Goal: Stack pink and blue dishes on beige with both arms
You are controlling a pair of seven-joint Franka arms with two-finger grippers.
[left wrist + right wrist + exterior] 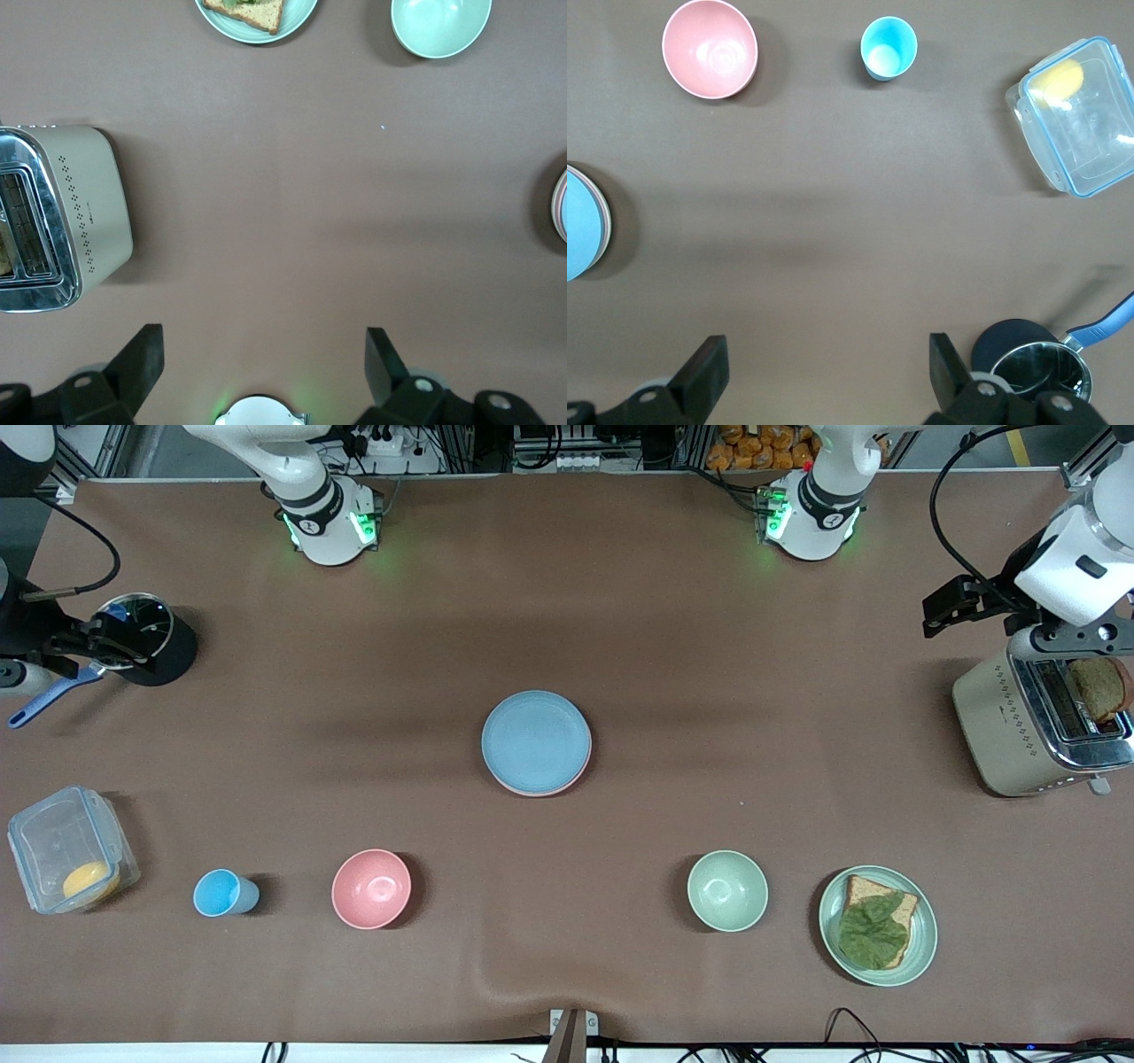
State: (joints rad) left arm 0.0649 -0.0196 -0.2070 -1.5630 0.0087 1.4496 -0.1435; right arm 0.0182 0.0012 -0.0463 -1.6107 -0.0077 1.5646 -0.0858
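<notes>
Stack of plates sat mid-table, both grippers clear and spread.

The blue plate [536, 740] lay on top of the pink plate [567, 783], of which only a thin rim showed toward the front camera; the beige plate could not be made out beneath them, so the pile looked complete or nearly so. The left gripper [261, 359] hung over bare table beside the toaster [1036, 726], its 2 fingers [142, 354] spread wide and empty. The right gripper [824, 367] hung by the black pot [146, 642], fingers [707, 365] likewise apart and holding nothing. Judging by their matte finish, the plates were probably light, stiff and a little slippery; any regrasp would best pinch the raised rim at the edge, as the flat centre offers no purchase.
</notes>
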